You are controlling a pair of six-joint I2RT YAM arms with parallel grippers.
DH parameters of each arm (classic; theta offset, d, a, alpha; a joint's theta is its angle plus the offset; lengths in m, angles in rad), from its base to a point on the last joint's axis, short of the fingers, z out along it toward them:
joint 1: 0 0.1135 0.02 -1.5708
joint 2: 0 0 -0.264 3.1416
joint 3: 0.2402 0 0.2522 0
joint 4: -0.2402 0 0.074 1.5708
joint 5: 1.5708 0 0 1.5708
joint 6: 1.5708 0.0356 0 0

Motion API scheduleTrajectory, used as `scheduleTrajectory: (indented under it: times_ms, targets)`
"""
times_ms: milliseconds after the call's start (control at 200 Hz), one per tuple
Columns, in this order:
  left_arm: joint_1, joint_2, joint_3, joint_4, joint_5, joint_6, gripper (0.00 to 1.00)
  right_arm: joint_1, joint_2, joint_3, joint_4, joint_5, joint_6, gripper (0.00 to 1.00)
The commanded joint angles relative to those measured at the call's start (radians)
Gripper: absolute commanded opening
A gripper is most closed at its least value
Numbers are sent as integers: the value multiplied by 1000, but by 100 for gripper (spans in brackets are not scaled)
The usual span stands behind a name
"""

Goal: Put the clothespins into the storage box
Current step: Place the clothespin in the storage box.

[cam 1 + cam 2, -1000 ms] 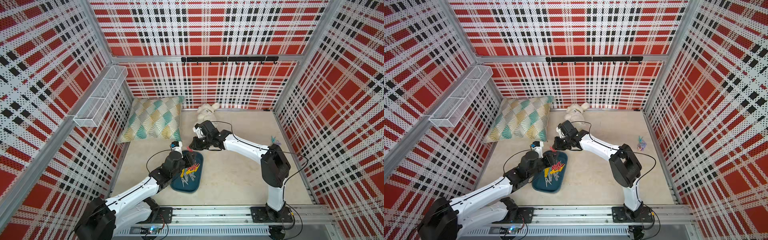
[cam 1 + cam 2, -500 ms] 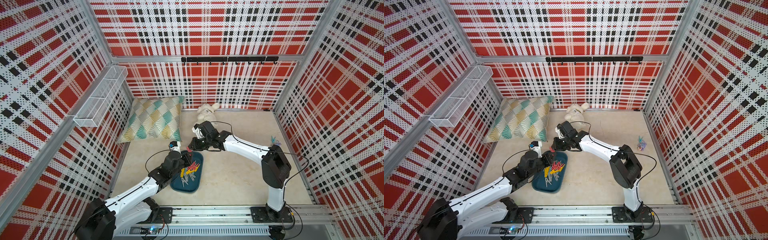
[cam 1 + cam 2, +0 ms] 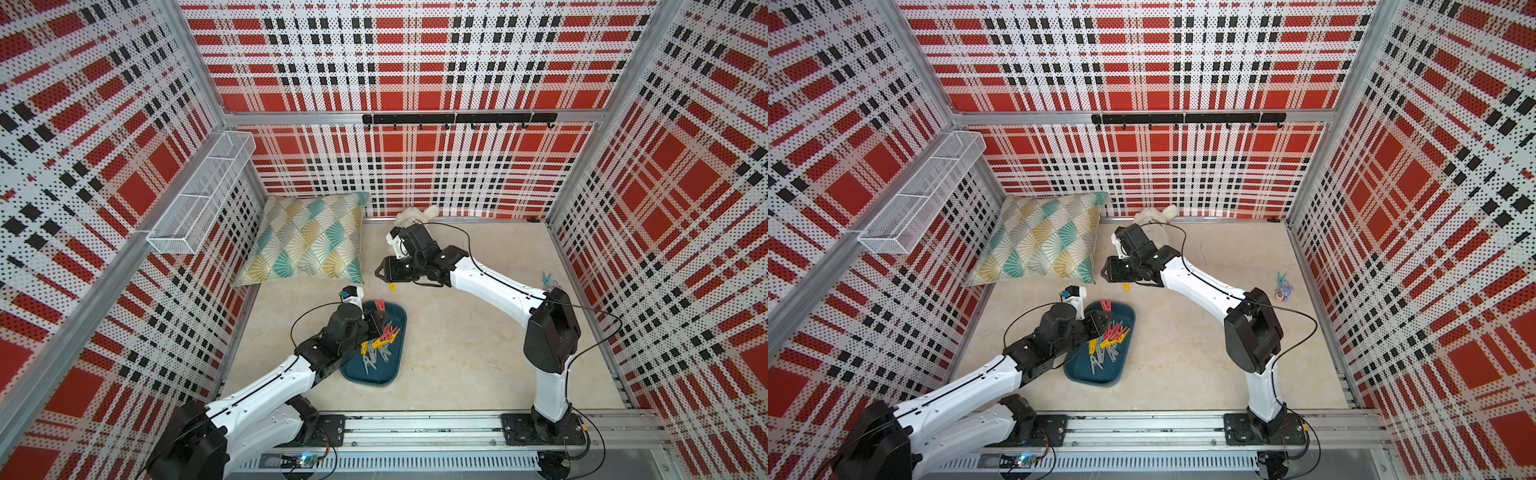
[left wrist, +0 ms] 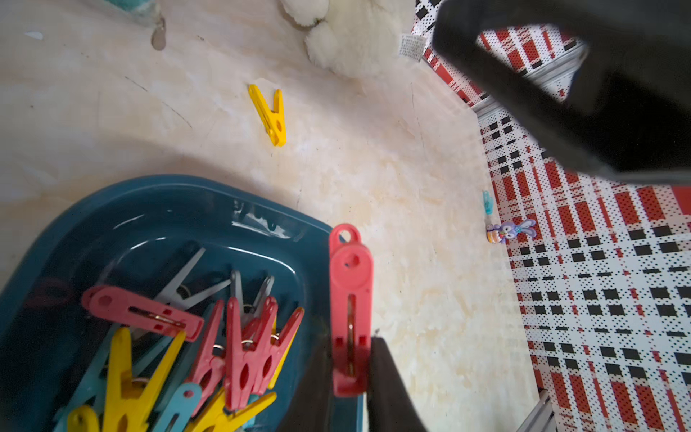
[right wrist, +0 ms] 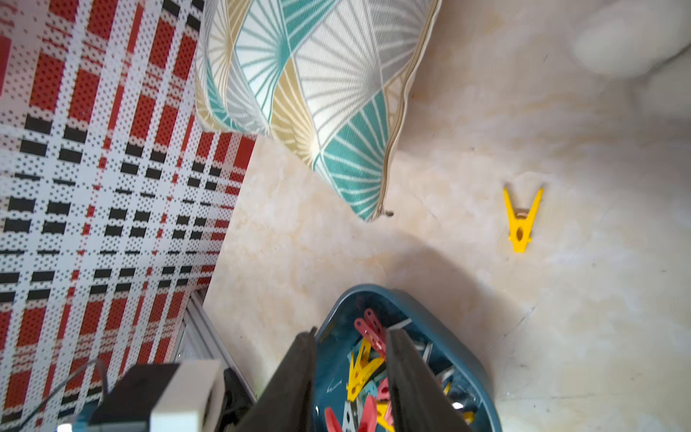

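**Right arm let go and left arm grabbed, all inside a second**

Compared with a moment back, the right gripper (image 5: 351,333) has gone from pressed together to spread and empty. It's hovering near the far end of the storage box (image 3: 388,370), where a red clothespin (image 3: 379,305) lies inside. Meanwhile the left gripper (image 4: 351,338) has snapped tight and is pinching a second red clothespin (image 4: 350,291) by one end, right at the box's rim with the free end poking out past it. If it were me, I'd swing that one inward over the pile of clothespins (image 4: 246,351) before opening, otherwise it probably tips onto the floor (image 4: 374,168). Still outside the box are a yellow clothespin (image 5: 519,220) on the floor near the right gripper, and a light blue clothespin (image 3: 1282,277) well off to the side by a tiny purple toy (image 3: 1283,291).
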Motion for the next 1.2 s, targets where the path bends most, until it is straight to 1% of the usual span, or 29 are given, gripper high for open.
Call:
scheduleTrajectory:
  times_ms: [0,130,160,291,546,681,757,857,902,1012,1193]
  targets:
    - [2,-10,-15,-70,8,14,7,-16,78,69,-93,98,-65,40]
    - [-4,-6,-24,-113,-17,5,8,-25,163,172,-162,180,-93,40]
    - [-7,-6,-27,-125,-27,3,8,-25,188,196,-178,200,-128,40]
    - [-27,3,-32,-169,-73,-3,9,-26,278,278,-224,263,-150,39]
    - [-70,26,-43,-218,-174,-27,11,-26,428,388,-240,292,-156,38]
    - [-74,13,-56,-250,-216,-39,12,-26,488,438,-251,310,-154,37]
    - [-74,-6,-68,-253,-227,-47,17,-26,509,451,-249,319,-156,37]
    - [-74,-30,-77,-256,-238,-54,37,-26,534,469,-251,328,-157,37]
    - [-74,-43,-79,-257,-242,-57,43,-28,544,475,-250,331,-156,37]
    - [-74,-72,-81,-261,-245,-61,45,-34,564,486,-247,329,-154,37]
    - [-74,-123,-79,-264,-252,-69,45,-47,591,498,-243,317,-152,36]
